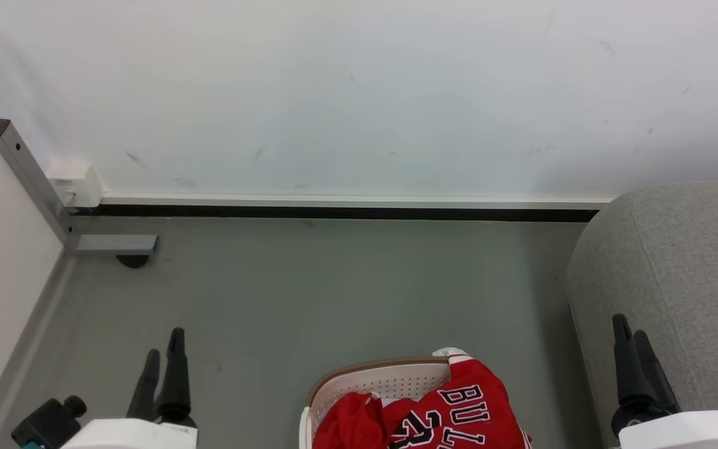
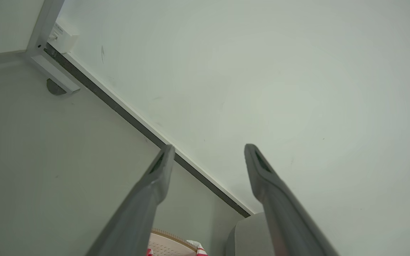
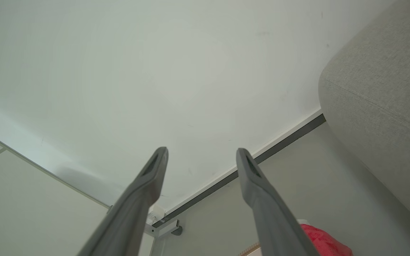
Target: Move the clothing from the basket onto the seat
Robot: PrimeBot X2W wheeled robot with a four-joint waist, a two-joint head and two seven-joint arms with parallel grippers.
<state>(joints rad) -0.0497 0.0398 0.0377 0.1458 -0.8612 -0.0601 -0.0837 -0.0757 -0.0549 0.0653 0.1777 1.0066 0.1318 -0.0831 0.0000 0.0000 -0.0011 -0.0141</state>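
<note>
Left tool (image 1: 166,342), right tool (image 1: 629,325) spread (empty)

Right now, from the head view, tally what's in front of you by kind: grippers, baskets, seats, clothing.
Grippers: 2 (left gripper, right gripper), both with fingers apart
Basket: 1
Seat: 1
Clothing: 1 red heap in the basket; can't tell how many pieces
Total: 5
</note>
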